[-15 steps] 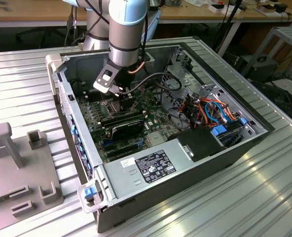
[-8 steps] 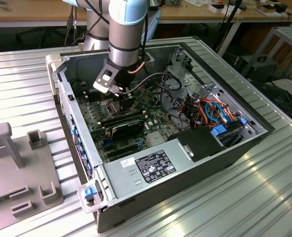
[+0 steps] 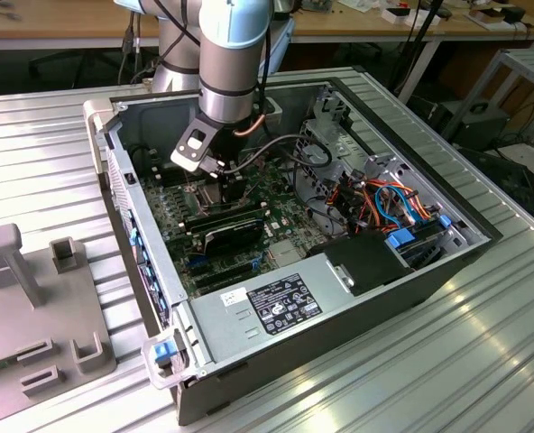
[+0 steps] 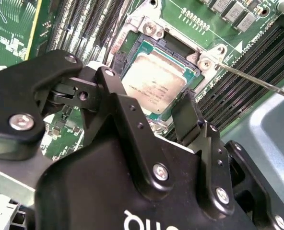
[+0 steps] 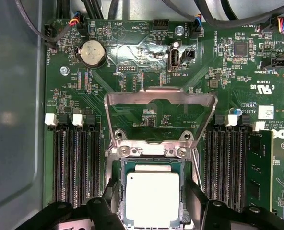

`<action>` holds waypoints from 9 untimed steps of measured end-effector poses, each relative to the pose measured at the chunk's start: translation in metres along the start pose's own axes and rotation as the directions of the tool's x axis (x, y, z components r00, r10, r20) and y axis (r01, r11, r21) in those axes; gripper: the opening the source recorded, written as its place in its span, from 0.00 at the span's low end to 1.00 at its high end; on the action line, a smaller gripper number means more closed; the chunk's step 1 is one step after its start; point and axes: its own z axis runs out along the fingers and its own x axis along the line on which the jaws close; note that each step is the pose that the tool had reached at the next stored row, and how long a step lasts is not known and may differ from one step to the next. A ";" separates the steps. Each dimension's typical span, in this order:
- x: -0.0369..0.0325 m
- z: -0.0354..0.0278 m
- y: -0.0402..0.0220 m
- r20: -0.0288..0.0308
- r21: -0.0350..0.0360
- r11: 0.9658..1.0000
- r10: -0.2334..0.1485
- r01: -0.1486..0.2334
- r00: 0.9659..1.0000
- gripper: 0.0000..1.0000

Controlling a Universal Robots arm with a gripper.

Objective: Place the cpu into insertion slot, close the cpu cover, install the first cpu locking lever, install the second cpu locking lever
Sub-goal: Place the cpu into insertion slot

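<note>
The cpu [image 5: 152, 198], a silver-beige square chip, lies flat in the insertion slot [image 5: 152, 163] on the green motherboard. It shows in both wrist views, the cpu [image 4: 154, 80] resting inside the dark socket rim [image 4: 178, 50]. My gripper [image 5: 152, 216] hangs just above it, open, with one black finger [image 5: 106, 211] on each side of the socket and a gap to the chip. The cpu cover [image 5: 160, 97] stands swung up on its hinge, its window showing the board behind. A thin metal locking lever [image 4: 257, 79] sticks out free beside the socket. In the exterior view the gripper [image 3: 206, 173] reaches down into the computer case.
Long black memory slots [image 5: 77, 167] flank the socket, and a memory stick [image 5: 260, 172] sits in one slot. Cables [image 3: 276, 149], a power supply [image 3: 276, 302] and the case walls [image 3: 127, 225] hem in the arm. A grey fixture [image 3: 32, 298] lies on the table at the exterior view's left.
</note>
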 end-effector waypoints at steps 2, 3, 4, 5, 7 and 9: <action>0.0000 -0.0006 0.0000 0.000 0.000 1.000 0.000 0.000 1.000 0.67; 0.0000 -0.0014 0.0000 0.000 0.000 1.000 0.000 0.000 1.000 0.67; 0.0000 -0.0027 0.0001 0.000 0.001 1.000 0.000 0.000 1.000 0.67; -0.0001 -0.0040 0.0001 0.000 0.001 1.000 0.000 0.000 1.000 0.67; -0.0001 -0.0081 0.0003 0.000 0.002 1.000 0.000 0.000 1.000 0.67; -0.0002 -0.0116 0.0004 0.000 0.004 1.000 0.000 0.000 1.000 0.67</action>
